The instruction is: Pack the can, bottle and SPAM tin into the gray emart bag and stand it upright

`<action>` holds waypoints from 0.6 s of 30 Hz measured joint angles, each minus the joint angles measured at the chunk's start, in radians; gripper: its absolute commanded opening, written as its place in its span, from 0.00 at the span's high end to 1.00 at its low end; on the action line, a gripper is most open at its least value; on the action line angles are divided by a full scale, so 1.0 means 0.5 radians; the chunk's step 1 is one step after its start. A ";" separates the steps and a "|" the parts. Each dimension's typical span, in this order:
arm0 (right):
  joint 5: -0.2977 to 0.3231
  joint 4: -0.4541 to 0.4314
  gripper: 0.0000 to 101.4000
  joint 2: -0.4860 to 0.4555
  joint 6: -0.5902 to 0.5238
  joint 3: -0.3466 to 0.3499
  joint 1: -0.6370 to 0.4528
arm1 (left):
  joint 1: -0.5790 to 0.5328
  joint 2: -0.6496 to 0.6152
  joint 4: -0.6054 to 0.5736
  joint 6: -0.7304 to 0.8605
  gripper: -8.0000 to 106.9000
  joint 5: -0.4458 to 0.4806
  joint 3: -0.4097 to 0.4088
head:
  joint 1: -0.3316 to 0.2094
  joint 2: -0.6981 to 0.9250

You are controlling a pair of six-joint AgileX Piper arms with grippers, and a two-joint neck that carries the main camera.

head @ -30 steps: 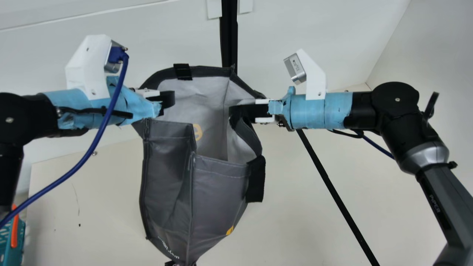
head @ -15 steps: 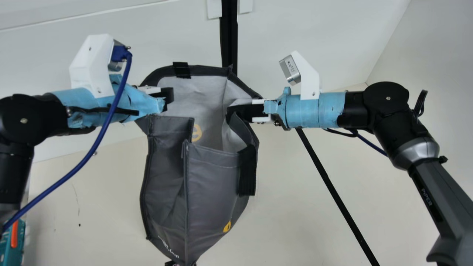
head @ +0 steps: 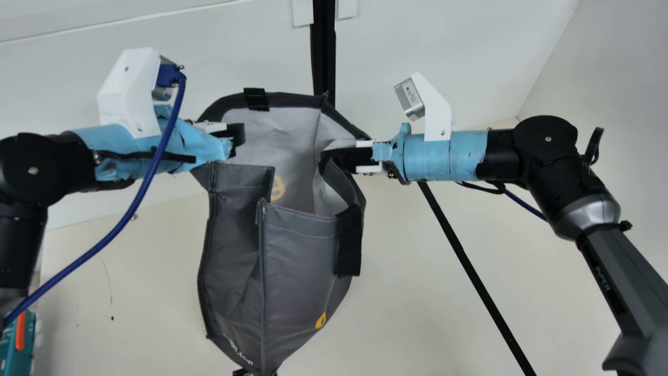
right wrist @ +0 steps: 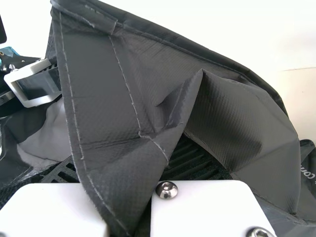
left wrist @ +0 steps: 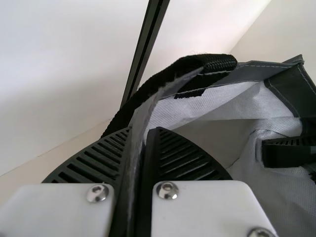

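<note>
The gray emart bag hangs upright between the arms in the main view, its mouth gaping and its pale lining showing. At the rim's left side is my left gripper; in the left wrist view the left gripper is shut on the bag's edge, close to a black strap. My right gripper holds the rim's right side. In the right wrist view, folded bag fabric runs between the fingers of the right gripper, shut on it. The bag's lower inside is hidden.
A teal basket with an orange part stands at the lower left. A blue cable hangs in front of my left arm. Behind the bag rises a black post, and a black bar slants at the right.
Over the last second my left arm shifted slightly right and my right arm slightly left, drawing the bag's rim a little narrower. Since half a second ago, hardly anything has moved.
</note>
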 measured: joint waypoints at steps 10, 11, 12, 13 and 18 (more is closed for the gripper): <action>0.000 0.000 1.00 0.000 0.000 0.000 0.000 | -0.008 -0.040 -0.007 0.032 0.51 -0.036 0.038 | 0.000 0.000; 0.000 0.000 1.00 0.000 0.000 0.000 0.000 | -0.008 -0.069 -0.019 0.038 0.48 -0.056 0.073 | 0.000 0.000; 0.000 0.000 1.00 0.000 0.000 0.000 0.000 | -0.008 -0.109 -0.033 0.054 0.45 -0.075 0.119 | 0.000 0.003; 0.000 0.000 1.00 0.000 0.000 0.000 0.000 | -0.008 -0.145 -0.051 0.071 0.42 -0.096 0.165 | 0.000 0.003; 0.000 0.000 1.00 0.000 0.000 0.000 0.000 | -0.008 -0.260 -0.109 0.166 0.27 -0.160 0.344 | 0.000 0.000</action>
